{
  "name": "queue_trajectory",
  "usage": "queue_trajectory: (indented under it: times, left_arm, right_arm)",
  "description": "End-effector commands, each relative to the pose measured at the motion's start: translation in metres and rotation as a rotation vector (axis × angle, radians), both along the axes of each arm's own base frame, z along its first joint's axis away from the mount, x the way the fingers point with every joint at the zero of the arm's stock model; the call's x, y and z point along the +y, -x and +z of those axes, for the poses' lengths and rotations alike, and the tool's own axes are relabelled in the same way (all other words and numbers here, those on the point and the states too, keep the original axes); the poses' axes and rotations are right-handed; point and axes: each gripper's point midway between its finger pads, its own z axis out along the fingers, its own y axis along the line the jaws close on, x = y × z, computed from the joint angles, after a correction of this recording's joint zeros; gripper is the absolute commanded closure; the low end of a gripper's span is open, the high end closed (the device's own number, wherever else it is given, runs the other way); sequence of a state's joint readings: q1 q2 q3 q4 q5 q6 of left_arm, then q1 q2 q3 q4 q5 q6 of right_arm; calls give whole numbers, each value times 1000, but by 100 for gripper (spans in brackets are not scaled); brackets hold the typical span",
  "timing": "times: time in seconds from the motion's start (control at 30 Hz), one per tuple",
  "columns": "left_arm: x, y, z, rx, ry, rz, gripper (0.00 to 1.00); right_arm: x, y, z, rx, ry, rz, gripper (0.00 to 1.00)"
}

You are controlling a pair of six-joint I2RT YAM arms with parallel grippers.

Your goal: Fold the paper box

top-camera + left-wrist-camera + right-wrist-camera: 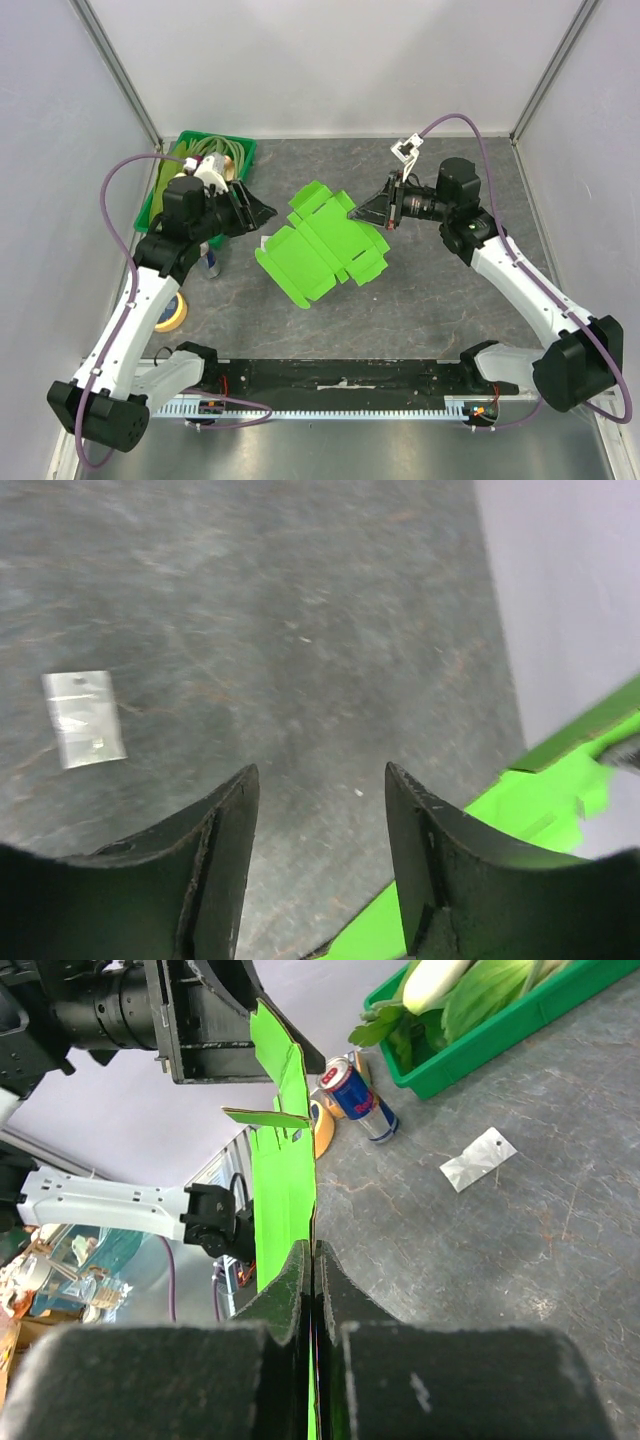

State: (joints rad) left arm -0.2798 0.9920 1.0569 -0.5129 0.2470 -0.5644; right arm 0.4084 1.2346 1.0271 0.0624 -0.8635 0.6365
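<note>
Paper box (322,245) at the middle of the desk (430,300), its right edge clamped in the right jaws; left jaws apart, just beside its left edge. The thin card is probably light and floppy, and best pinched flat on a panel near a crease.

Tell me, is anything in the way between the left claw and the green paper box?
Nothing I can see. The open left claw hangs just beside the paper box at its left edge, with only the table showing between them. The right claw is pinched shut on the box's other side.
</note>
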Motion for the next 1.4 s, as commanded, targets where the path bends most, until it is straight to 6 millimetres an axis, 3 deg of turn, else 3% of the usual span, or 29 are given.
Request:
queue_trajectory:
  times: [0.0,0.1,0.47,0.8,0.9,1.0,1.13,1.23,1.37]
  left_arm:
    - [-40,29,50,-147,152,-299,42]
    - [-46,33,40,-116,167,-352,50]
    - [-58,47,44,-133,194,-470,64]
    - [-72,53,23,-86,33,-512,59]
    - [-78,57,22,-114,10,-522,54]
    - [-67,40,10,-116,-89,-382,49]
    - [-44,25,-15,-90,-123,-196,44]
    - [-34,17,-19,-125,-98,-93,42]
    - [-38,15,-61,-50,-78,-77,43]
  right_arm:
    - [-1,16,26,-80,-53,68,100]
    - [0,15,26,-77,-56,72,100]
    - [2,11,26,-62,-68,66,100]
    - [9,9,29,-26,-131,86,100]
    - [10,2,12,31,-93,64,100]
    - [11,-3,-7,49,-37,30,100]
    - [1,-11,-51,38,168,-29,100]
    - [-12,-19,-83,47,307,-108,100]
    - [-22,-19,-126,26,432,-132,100]
